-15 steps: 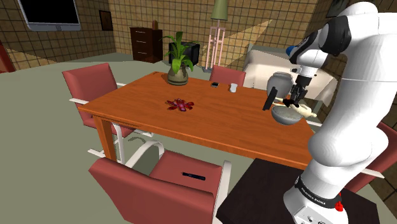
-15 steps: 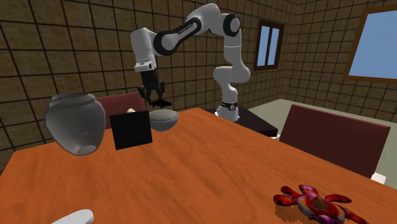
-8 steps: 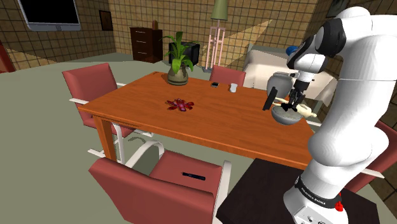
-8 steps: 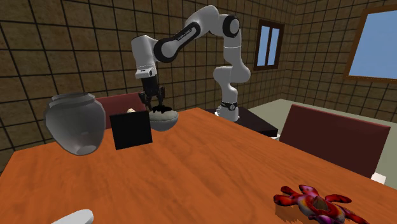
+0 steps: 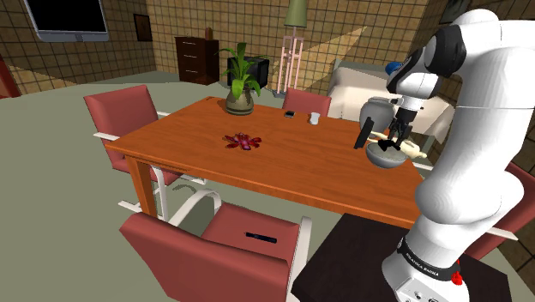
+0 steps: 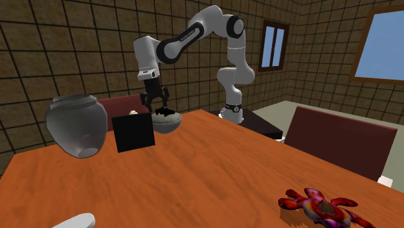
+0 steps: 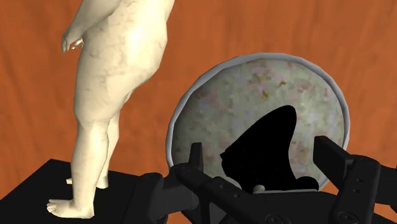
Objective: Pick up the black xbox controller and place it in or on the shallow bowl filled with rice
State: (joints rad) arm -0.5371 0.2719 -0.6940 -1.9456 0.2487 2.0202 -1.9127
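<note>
1. Wrist view: we look along the gripper (image 7: 262,149) at a round shallow bowl (image 7: 254,95). Its rim is smooth and pale grey, and its filling is grainy off-white rice speckled with pink and yellow.
2. The black xbox controller (image 7: 267,153) lies in the bowl on the rice. We see it as a flat, matt black shape with no surface detail.
3. One tapered horn of it points away from the gripper toward the bowl's far rim, and its broader body lies nearest the hand. We cannot tell its long axis beyond that.
4. The two fingers (image 7: 196,162) stand wide apart, one on either side of the controller, and clasp nothing.
5. Beside the bowl is a cream, marble-veined figurine (image 7: 118,76) of a body, its feet on a black slab (image 7: 38,191). Both are on the orange wood-grain table (image 7: 254,32).
6. We count one bowl, one controller, one figurine and two fingers. The second exterior view adds one rounded grey jar (image 6: 76,124) and one red-and-purple toy (image 6: 320,207).
</note>
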